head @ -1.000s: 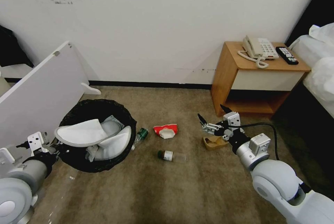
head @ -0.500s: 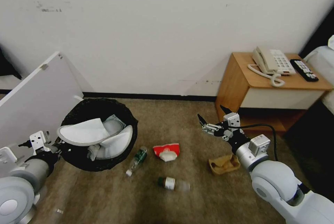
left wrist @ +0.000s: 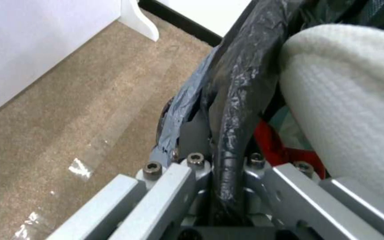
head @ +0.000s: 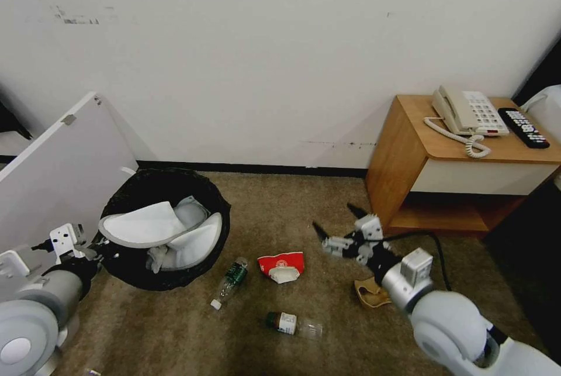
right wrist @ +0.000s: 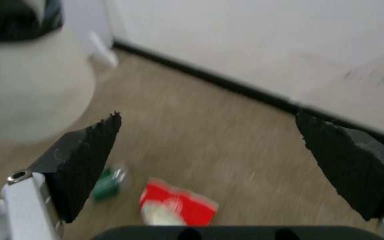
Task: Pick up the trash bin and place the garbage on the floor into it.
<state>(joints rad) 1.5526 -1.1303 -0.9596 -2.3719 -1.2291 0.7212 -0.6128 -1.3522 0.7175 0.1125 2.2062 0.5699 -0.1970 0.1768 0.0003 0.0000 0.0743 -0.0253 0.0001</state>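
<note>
Two bottles [head: 229, 282] lying flat, bin [head: 166, 230] tilted

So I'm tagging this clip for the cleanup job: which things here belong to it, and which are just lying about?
Part of the job:
- trash bin, clamped at its rim by the left tool, slippers inside
- two bottles
- red wrapper
- brown paper bag
- right tool, open above the floor

Just lying about:
- phone
- remote
- nightstand
- white board

Crinkled glossy black plastic lines the trash bin [head: 166, 189]; the floor [head: 304, 200] is matt short-pile carpet.
</note>
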